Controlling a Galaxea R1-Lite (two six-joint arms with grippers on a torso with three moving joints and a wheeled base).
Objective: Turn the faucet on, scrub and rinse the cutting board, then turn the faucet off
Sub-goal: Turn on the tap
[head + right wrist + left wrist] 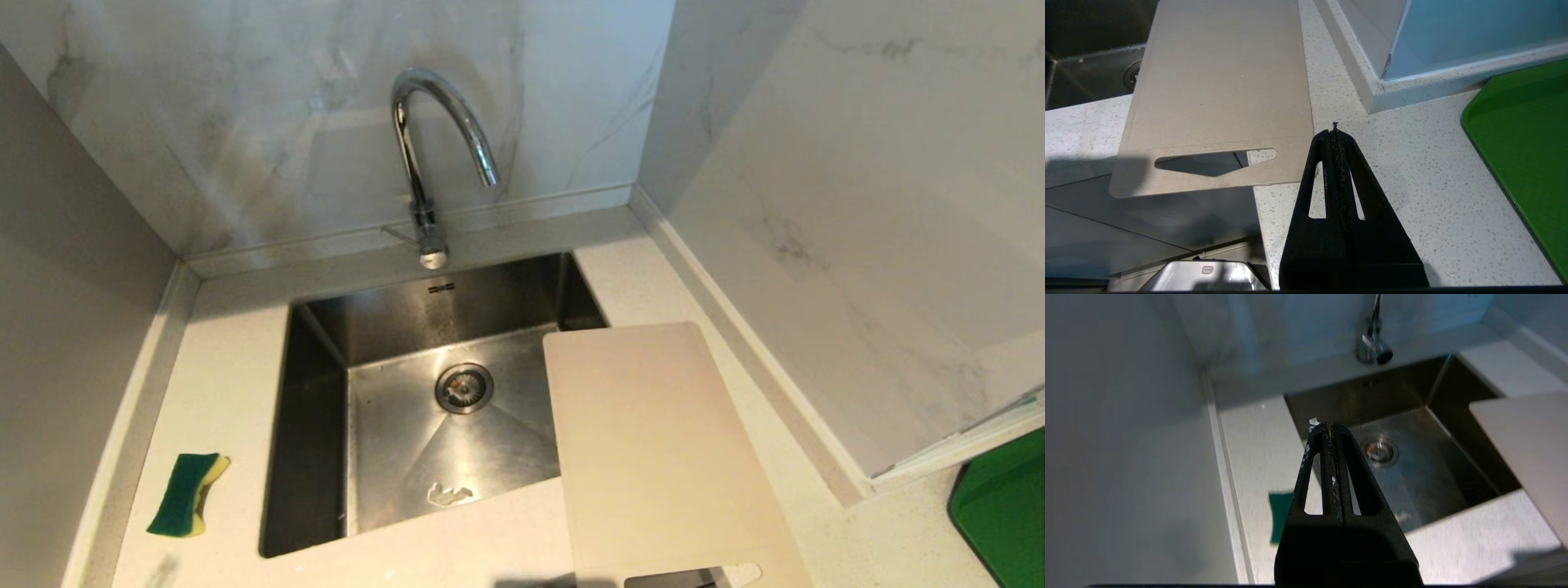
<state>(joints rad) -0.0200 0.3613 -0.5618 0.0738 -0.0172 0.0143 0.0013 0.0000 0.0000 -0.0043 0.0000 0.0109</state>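
Head view: faucet [429,163] upright at the back rim of the sink [314,425], spout arched over the basin, no water visible. Drain [464,387] mid-basin. Board [653,449] lies flat to the right, its far left corner over the sink, its near end past the worktop [237,343] edge. Sponge [188,494], green and yellow, on the worktop left of the sink. Green tray [1004,514] at far right. Neither arm visible. Left wrist view: left tool [1327,426] fully closed, empty, in the air over the worktop at the sink's left rim; sponge [1280,516] beneath, partly hidden; faucet base [1372,347] beyond; board [1527,449] at the sink's right side. Right wrist view: right tool [1334,132] fully closed, empty, above the worktop just beside the board's [1220,81] slotted end; tray [1523,147] well apart.
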